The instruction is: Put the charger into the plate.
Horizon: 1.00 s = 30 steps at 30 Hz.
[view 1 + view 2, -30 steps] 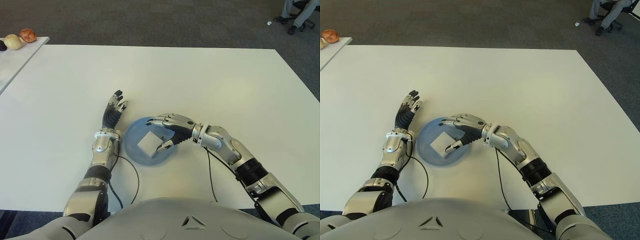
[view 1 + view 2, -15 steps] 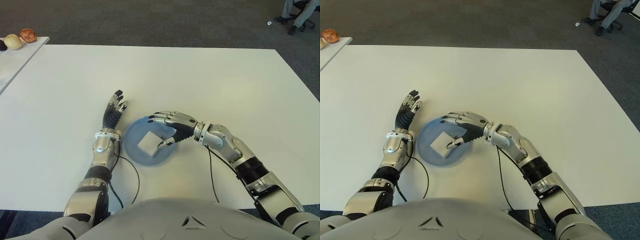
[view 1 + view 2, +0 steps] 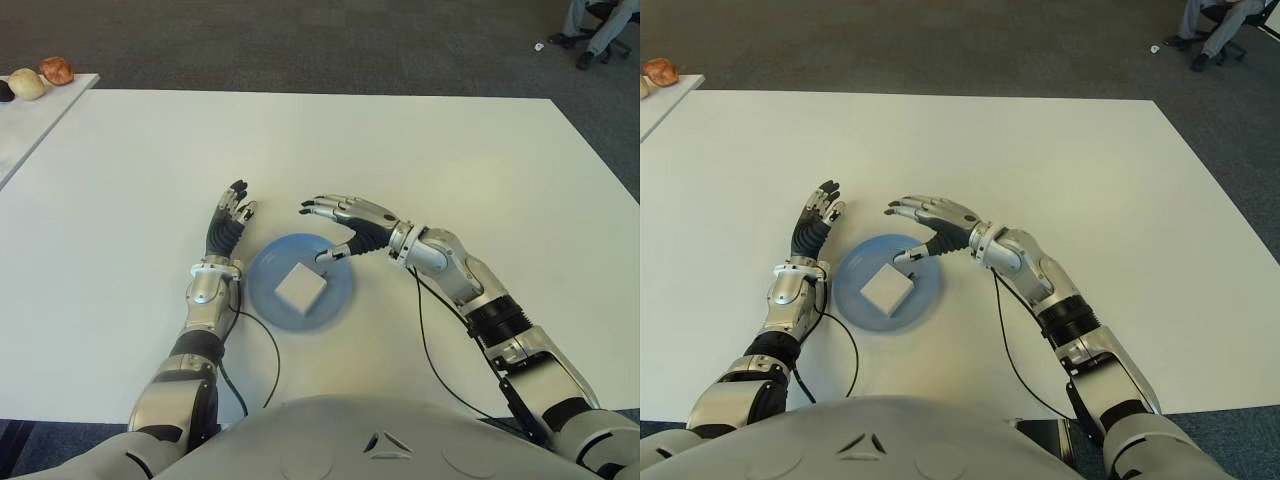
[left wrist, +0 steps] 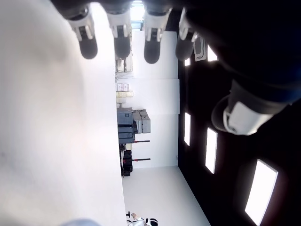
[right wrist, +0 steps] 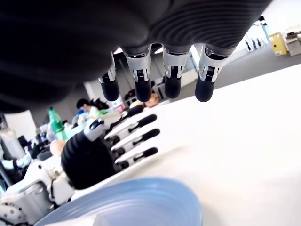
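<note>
Charger point(image 3: 300, 288) in plate point(image 3: 336, 297) — right robot hand point(image 3: 345, 225) open, just beyond.

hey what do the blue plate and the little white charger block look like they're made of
The round blue plate looks like smooth plastic, possibly glazed ceramic: even colour and a soft sheen along its rim. The white cube-shaped charger lying in it looks like matte hard plastic, with flat faces, crisp edges and no glare. The right robot hand is open, hovering beyond the plate's far edge, holding nothing.

Bright, even overhead light; soft shadows on the white table point(image 3: 420, 140); wrist views show blurred, dark fingers.
</note>
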### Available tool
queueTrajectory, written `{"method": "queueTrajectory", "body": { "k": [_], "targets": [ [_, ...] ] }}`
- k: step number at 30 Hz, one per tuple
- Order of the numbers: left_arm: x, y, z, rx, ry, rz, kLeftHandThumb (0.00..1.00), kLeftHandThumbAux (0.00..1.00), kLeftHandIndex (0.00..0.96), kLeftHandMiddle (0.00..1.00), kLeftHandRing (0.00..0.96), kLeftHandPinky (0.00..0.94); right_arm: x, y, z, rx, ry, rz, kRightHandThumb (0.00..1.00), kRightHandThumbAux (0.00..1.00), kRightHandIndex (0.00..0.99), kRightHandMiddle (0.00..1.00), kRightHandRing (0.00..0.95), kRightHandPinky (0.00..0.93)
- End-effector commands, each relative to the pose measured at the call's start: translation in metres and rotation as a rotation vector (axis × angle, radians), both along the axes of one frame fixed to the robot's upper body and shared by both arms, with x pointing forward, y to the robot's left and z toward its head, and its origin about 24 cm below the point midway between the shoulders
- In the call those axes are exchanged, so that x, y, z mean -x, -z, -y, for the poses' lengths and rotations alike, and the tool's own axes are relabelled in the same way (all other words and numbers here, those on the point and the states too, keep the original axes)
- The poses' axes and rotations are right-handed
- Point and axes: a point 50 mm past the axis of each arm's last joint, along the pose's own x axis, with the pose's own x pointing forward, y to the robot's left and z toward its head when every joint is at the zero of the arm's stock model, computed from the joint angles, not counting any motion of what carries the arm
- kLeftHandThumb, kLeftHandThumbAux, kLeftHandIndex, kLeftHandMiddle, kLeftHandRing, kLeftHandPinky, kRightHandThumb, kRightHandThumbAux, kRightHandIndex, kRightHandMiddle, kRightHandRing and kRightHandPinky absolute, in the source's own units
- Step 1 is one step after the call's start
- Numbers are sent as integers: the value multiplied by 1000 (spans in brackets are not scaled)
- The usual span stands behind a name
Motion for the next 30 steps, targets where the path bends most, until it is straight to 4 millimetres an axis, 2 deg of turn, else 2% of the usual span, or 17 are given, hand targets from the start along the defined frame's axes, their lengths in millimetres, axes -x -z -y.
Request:
{"method": "queueTrajectory", "body": {
  "k": [1,6,14,17,21,30],
  "targets": [
    [30,37,8,38,-3,-208,0,534,106,99,58,42,-34,-6,12,-94,213,6,207,248,0,0,0,0],
    [32,37,9,38,-3,-197,0,524,111,111,71,56,-42,-5,20,-268,379,-67,168,344,0,0,0,0],
    [34,38,6,36,7,-195,0,512,123,133,91,68,-33,5,33,-674,583,-257,150,457,0,0,0,0],
    [35,38,6,36,8,-195,0,507,124,135,94,71,-33,6,33,-734,607,-288,145,493,0,0,0,0],
    [36,39,5,37,7,-199,0,501,125,136,96,68,-34,24,35,-867,673,-391,138,556,0,0,0,0],
    [38,40,2,31,6,-208,0,503,124,127,85,53,-31,44,31,-1024,694,-498,99,702,0,0,0,0]
  ]
}}
